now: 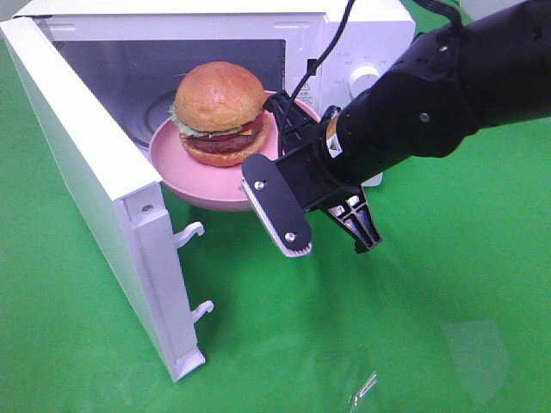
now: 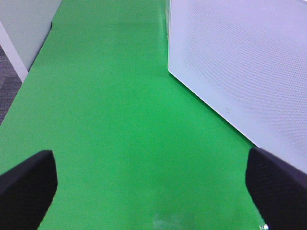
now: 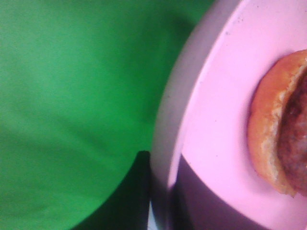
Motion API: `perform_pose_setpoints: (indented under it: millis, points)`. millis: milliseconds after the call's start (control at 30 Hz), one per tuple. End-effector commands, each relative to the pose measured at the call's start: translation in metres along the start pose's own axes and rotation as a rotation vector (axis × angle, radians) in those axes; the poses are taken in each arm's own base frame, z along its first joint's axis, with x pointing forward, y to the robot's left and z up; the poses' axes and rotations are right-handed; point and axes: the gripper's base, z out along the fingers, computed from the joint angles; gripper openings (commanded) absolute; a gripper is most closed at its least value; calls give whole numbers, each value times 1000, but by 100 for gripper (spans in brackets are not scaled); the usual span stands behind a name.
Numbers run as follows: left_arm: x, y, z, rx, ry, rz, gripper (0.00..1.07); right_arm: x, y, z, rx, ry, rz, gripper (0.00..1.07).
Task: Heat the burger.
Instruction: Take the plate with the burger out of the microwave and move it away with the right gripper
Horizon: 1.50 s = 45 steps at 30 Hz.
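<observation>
The step in hand looks like sliding the round pink plate (image 1: 194,176) with the burger (image 1: 221,112), a glossy golden-brown bun over dark patty, green lettuce and yellow cheese, out of the cavity of the white microwave (image 1: 362,34). The plate sits at the threshold, partly inside and partly overhanging the green counter (image 1: 413,327). To do it well, the plate should be kept level and pulled straight outward, clear of the open white door (image 1: 95,172) beyond the plate from the jaws, until its rim is fully past the sill; a tilt could slide the burger off.

The right gripper (image 1: 284,116), black and bulky, reaches in from the counter side with its wrist turned, jaws closed narrow on the plate's near rim, as the right wrist view shows the pink rim right against it. The burger lies just ahead of those jaws, centred on the plate.

The left gripper (image 2: 153,191) hovers apart over bare counter, jaws spread wide and empty, the door's outer face beside them
</observation>
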Motion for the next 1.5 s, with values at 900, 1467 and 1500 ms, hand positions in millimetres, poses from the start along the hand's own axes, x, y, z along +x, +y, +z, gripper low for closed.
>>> perform_pose_setpoints:
  millis: [900, 1467, 1500]
  points:
    - [2, 0, -2, -7, -14, -7, 100, 9, 101, -121, 23, 31, 140, 0]
    - [2, 0, -2, -7, -14, -7, 100, 35, 148, -173, 28, 317, 491, 0]
    - [2, 0, -2, -7, -14, -7, 100, 38, 150, -175, 25, 366, 551, 0]
